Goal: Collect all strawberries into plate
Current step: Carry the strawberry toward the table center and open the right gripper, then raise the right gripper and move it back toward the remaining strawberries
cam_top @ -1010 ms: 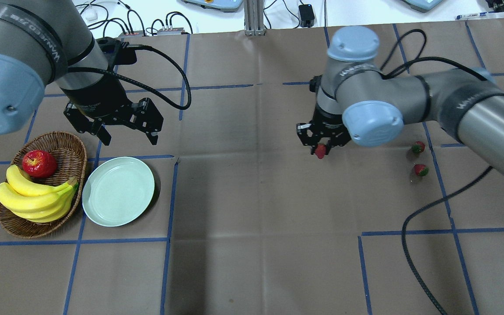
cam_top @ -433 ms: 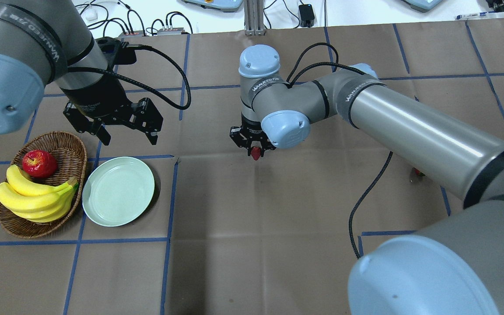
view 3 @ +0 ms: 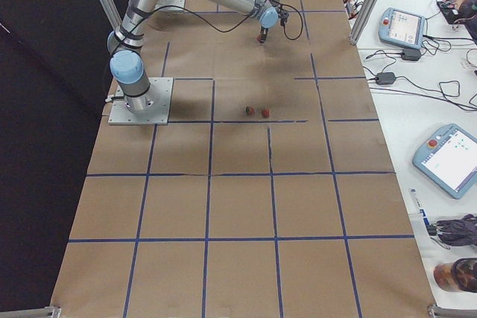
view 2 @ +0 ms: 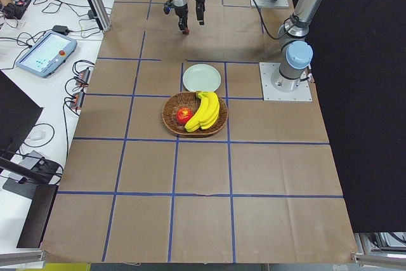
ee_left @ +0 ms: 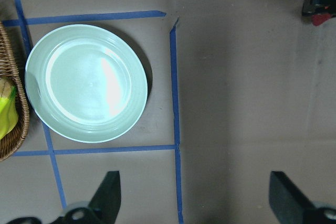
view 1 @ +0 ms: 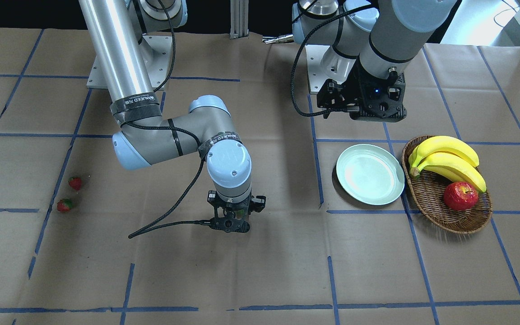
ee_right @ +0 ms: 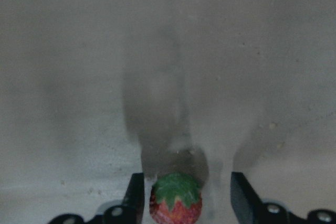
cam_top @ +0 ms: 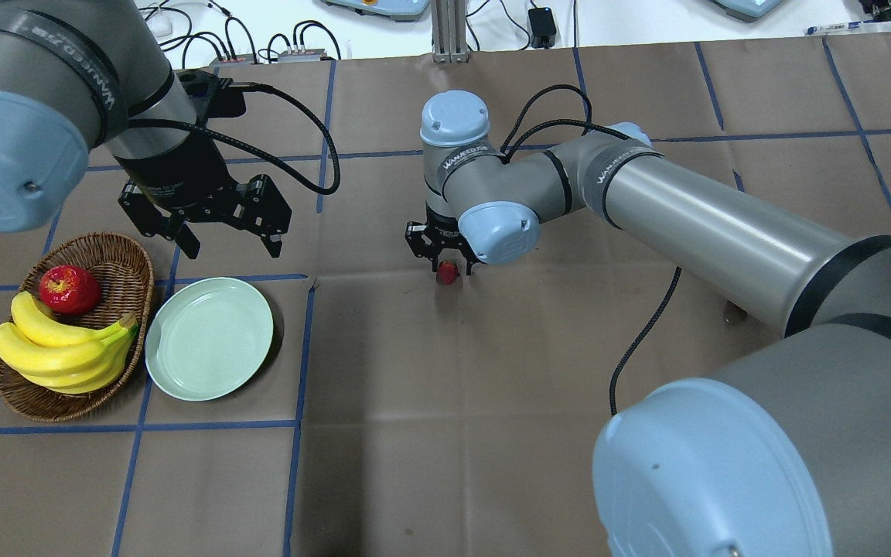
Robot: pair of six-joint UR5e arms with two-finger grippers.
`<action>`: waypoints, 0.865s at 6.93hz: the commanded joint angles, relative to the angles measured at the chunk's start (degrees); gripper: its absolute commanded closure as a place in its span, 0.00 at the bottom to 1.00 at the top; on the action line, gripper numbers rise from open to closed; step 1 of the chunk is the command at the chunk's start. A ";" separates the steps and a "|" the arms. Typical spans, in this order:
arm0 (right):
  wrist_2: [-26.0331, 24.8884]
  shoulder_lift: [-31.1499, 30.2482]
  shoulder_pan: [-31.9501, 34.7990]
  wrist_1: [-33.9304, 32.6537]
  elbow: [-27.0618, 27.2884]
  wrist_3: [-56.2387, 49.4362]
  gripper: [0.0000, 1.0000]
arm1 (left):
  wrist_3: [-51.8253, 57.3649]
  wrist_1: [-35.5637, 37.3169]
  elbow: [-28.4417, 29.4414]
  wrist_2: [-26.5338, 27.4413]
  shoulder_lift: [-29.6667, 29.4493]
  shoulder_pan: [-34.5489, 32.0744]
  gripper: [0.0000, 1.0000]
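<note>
My right gripper [cam_top: 447, 265] is low over the table's middle. Its fingers [ee_right: 135, 199] stand apart around one strawberry [ee_right: 176, 199], with a gap on one side; the berry [cam_top: 447, 272] seems to rest on the paper. Two more strawberries [view 1: 75, 182] [view 1: 64, 205] lie on the robot's right side, hidden by the right arm in the overhead view. The mint-green plate [cam_top: 209, 338] is empty, left of the middle. My left gripper [cam_top: 233, 247] hovers open and empty just beyond the plate [ee_left: 86, 82].
A wicker basket [cam_top: 138, 259] with a red apple [cam_top: 69, 288] and bananas [cam_top: 59, 348] sits against the plate's left side. The right arm's black cable [cam_top: 639, 340] hangs over the table. Blue tape lines grid the brown paper.
My right arm carried the strawberry from the right side to the table's middle, then lowered it; its jaws now stand apart. The left gripper shifted only slightly.
</note>
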 commanded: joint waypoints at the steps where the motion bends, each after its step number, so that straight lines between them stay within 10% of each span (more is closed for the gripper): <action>1: 0.08 -3.85 -0.45 1.66 0.17 -0.19 0.00 | -0.63 -0.01 -0.02 0.02 0.27 0.01 0.00; 6: -4.38 -26.08 -15.63 28.96 0.79 -19.84 0.00 | -0.38 -0.09 0.25 0.81 0.89 -0.07 0.00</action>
